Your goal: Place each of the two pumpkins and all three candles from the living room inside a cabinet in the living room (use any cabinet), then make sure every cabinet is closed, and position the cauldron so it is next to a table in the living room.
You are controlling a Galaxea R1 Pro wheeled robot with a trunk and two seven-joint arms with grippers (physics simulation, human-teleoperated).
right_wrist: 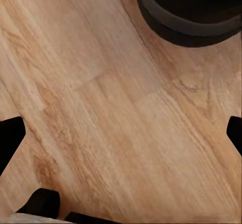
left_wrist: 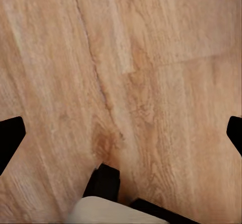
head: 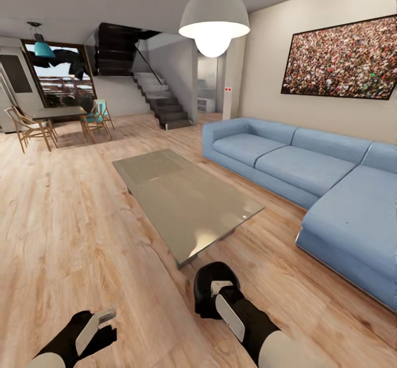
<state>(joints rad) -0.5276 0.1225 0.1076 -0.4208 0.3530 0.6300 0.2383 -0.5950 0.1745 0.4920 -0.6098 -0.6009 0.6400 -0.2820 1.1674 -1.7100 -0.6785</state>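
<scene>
The cauldron [head: 216, 288] is sitting on the wood floor [head: 66, 235] just beside the near corner of the coffee table, the low glossy grey one in front of the blue sofa [head: 309, 169], so that step is looking done. In the right wrist view its black rim [right_wrist: 189, 25] is showing close to the right tool [right_wrist: 121, 133], whose fingers are standing spread and holding nothing. The left tool [left_wrist: 121, 133] is also spread and hanging over bare boards. Pumpkins, candles and cabinet are not visible here, so I cannot judge their state.
</scene>
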